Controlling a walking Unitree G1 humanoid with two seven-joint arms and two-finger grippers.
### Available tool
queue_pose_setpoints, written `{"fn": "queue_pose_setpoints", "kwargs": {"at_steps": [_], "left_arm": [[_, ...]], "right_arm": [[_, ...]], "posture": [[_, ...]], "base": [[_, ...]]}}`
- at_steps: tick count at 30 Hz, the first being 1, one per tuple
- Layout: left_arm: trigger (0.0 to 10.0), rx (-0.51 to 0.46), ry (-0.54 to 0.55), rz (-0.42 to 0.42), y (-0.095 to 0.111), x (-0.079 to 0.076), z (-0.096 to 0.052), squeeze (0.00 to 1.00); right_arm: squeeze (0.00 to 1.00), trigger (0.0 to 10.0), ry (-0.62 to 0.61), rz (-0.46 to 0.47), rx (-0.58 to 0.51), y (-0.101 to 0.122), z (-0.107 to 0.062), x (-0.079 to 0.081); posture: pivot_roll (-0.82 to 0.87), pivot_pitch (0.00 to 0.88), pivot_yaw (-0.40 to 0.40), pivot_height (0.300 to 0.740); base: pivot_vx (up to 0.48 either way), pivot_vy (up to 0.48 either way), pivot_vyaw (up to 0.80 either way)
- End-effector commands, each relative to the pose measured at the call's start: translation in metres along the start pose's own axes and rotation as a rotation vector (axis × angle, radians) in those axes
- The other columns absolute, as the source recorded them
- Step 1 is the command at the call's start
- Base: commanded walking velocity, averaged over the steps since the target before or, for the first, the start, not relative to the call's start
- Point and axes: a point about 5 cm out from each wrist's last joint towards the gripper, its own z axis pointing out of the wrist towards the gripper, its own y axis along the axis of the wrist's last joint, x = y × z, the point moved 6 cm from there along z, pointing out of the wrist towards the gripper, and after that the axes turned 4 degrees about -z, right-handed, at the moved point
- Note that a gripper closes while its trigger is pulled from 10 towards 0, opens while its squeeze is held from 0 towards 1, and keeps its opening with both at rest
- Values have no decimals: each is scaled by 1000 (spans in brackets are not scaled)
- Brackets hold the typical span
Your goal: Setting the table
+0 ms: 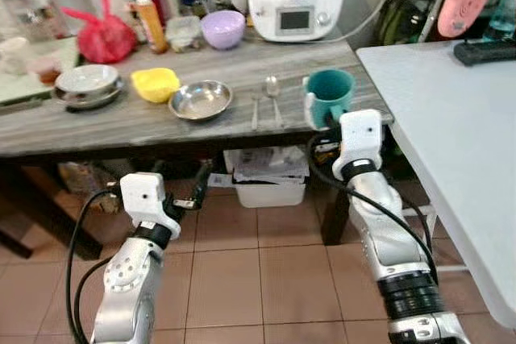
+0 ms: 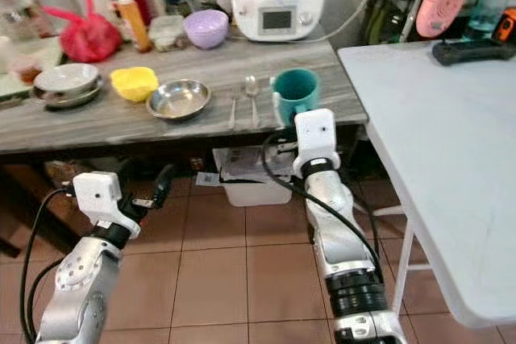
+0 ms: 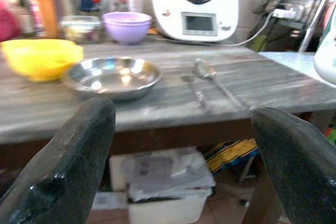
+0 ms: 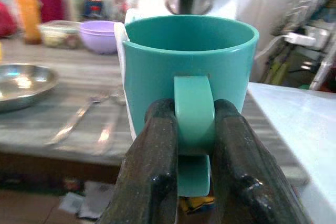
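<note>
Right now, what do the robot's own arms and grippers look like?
Both arms are silver, jointed, with black ribbed collars, a white boxy wrist housing and black cables looping alongside. The left gripper and right gripper each have two long, glossy black fingers with rounded tips. No markings can be made out.

Mug (image 1: 332, 93) at counter's (image 1: 121, 122) right edge — spoon (image 1: 272, 90) and fork (image 1: 255, 110) left of it, steel bowl (image 1: 201, 100) further left.
</note>
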Motion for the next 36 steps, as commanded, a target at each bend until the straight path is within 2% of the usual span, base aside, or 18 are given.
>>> {"fn": "queue_pose_setpoints", "kwargs": {"at_steps": [1,11,17,25,36], "left_arm": [[10000,-14,-11,2,4,-4,2,0],[10000,-17,-14,8,5,-4,2,0],[10000,-19,-14,19,7,-5,2,0],[10000,-18,-27,10,8,-7,-1,0],[10000,7,-154,14,8,-28,-7,0]], "right_arm": [[0,10000,-16,-7,-31,8,1,-7],[0,10000,-16,-8,-36,9,1,-6],[0,10000,-14,-5,-40,10,1,-6],[0,10000,-20,-13,-54,14,1,-6],[0,10000,-59,-46,-64,19,5,-18]], "posture": [[-125,39,76,740],[-128,41,78,740],[-125,43,78,740],[-119,46,77,740],[-126,46,70,740]], "base": [[480,0,700],[480,0,763],[473,0,377],[0,0,0],[0,0,0]]}}
